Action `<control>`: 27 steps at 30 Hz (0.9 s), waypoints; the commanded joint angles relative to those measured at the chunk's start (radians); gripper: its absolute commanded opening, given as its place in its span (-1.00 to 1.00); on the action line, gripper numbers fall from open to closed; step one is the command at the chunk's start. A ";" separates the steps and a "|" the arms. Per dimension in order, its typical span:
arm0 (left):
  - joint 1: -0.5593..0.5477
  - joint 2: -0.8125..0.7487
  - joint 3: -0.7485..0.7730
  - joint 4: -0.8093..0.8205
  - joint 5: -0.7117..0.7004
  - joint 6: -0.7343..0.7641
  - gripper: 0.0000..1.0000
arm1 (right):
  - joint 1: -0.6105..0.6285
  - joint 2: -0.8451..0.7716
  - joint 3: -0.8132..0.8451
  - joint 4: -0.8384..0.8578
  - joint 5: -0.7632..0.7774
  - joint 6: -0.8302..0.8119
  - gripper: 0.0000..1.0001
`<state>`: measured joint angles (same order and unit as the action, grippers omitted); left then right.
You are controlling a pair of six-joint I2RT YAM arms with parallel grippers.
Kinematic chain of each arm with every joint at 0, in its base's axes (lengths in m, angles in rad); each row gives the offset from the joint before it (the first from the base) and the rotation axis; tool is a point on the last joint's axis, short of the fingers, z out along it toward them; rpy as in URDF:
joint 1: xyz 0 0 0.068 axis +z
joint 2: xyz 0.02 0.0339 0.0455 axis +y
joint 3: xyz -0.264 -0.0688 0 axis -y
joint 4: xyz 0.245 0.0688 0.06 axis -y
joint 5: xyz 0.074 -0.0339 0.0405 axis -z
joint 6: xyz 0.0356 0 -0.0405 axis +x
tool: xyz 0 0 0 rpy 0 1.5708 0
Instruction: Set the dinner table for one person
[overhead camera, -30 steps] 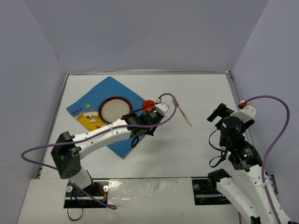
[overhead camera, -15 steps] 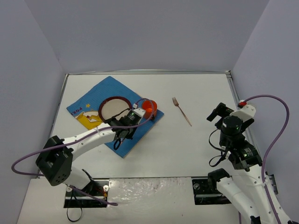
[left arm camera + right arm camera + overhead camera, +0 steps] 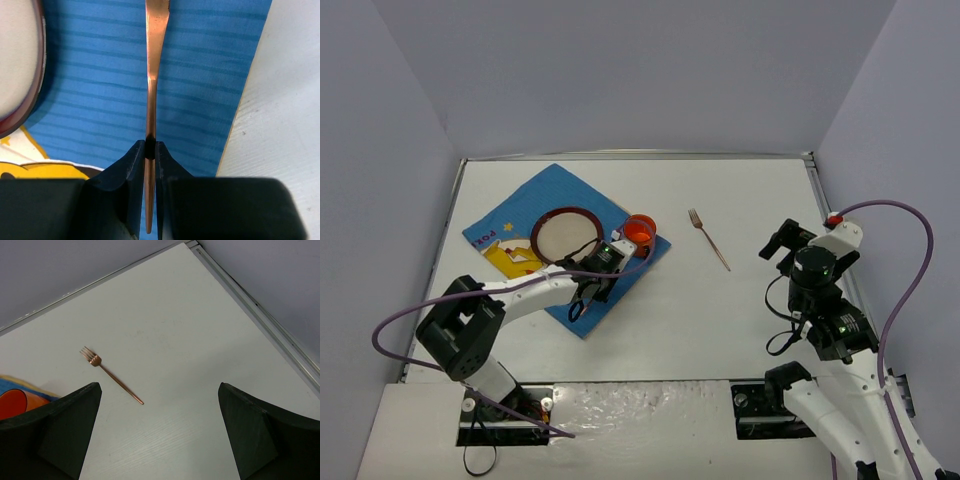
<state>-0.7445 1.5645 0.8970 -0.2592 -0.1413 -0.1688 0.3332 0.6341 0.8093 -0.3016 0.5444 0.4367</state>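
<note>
On the white dinner table (image 3: 720,320) lies a blue placemat (image 3: 510,215) carrying a round red-rimmed plate (image 3: 565,235) and, at its right corner, an orange cup (image 3: 640,230). My left gripper (image 3: 610,265) hovers low over the mat between the plate and the mat's right edge. In the left wrist view that gripper (image 3: 150,145) is shut on the thin handle of a copper utensil (image 3: 152,60), which points away over the mat (image 3: 200,75). A copper fork (image 3: 709,239) lies on bare table. My right gripper (image 3: 785,240) stands open to the right of the fork (image 3: 112,376), holding nothing.
Grey walls close in the table on three sides, and a metal rim (image 3: 815,190) runs along its right edge. In the right wrist view the orange cup (image 3: 12,402) shows at the far left. The plate's rim (image 3: 30,100) lies just left of the held utensil.
My left gripper has moved left and toward me from beside the orange cup to the mat between plate and edge, still gripping the copper utensil. The right arm has hardly shifted.
</note>
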 commanded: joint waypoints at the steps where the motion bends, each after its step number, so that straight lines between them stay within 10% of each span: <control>1: 0.012 -0.010 0.004 0.097 0.017 0.036 -1.00 | -0.003 0.024 0.000 0.070 -0.006 -0.015 1.00; 25: 0.030 0.042 0.005 0.057 0.045 -0.027 -1.00 | -0.003 0.033 -0.010 0.085 -0.047 -0.016 1.00; 27: 0.030 0.039 0.010 0.050 0.041 -0.028 -0.71 | -0.003 0.043 -0.005 0.089 -0.058 -0.017 1.00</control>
<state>-0.7204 1.6131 0.8856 -0.2121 -0.0937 -0.1788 0.3332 0.6466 0.7937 -0.2935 0.4990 0.4242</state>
